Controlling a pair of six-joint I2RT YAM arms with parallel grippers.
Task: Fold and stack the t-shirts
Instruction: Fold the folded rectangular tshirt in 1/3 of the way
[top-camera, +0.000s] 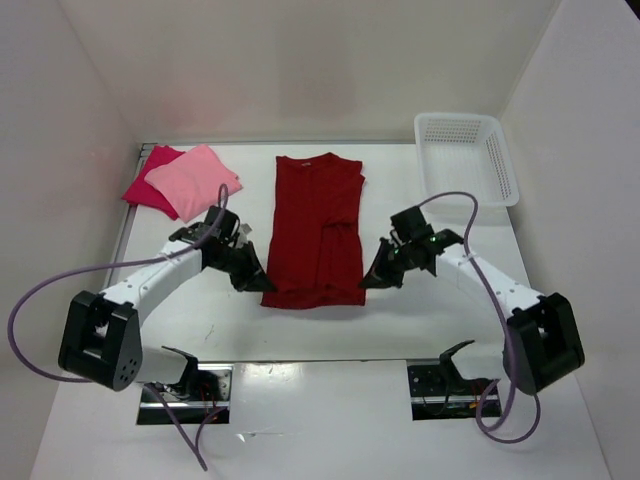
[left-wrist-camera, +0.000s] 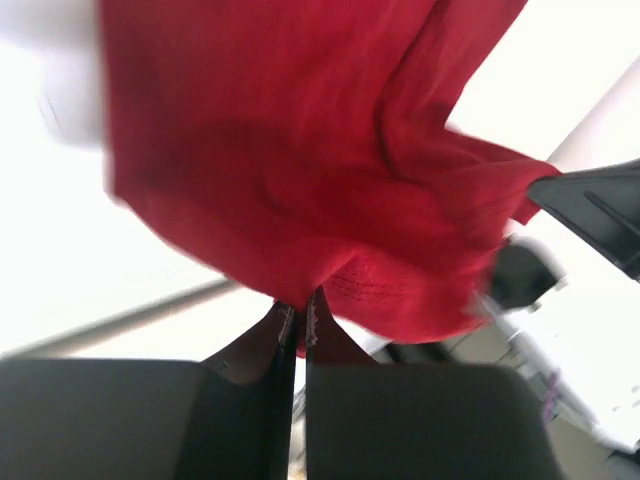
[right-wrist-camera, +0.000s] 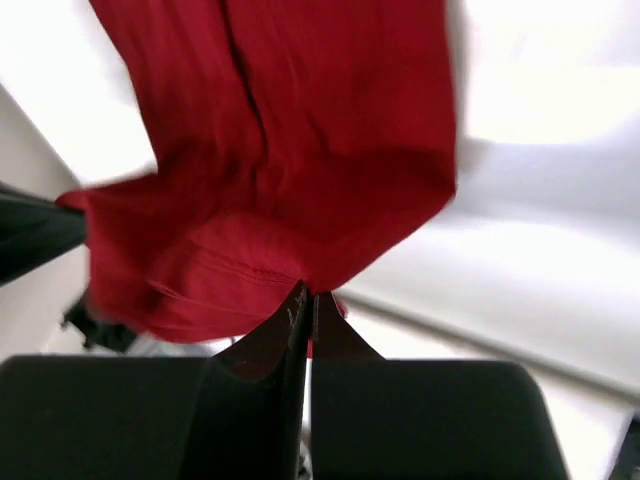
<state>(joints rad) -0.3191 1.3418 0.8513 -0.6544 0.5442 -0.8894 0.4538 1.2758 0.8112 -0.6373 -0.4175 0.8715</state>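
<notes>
Left gripper (top-camera: 261, 284) is clamped on the near left corner of the dark red t-shirt (top-camera: 318, 215). Right gripper (top-camera: 370, 281) pinches its near right corner, jaws fully closed.

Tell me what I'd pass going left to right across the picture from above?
bright pink shirt → light pink shirt → left gripper → dark red shirt → right gripper → white basket
</notes>
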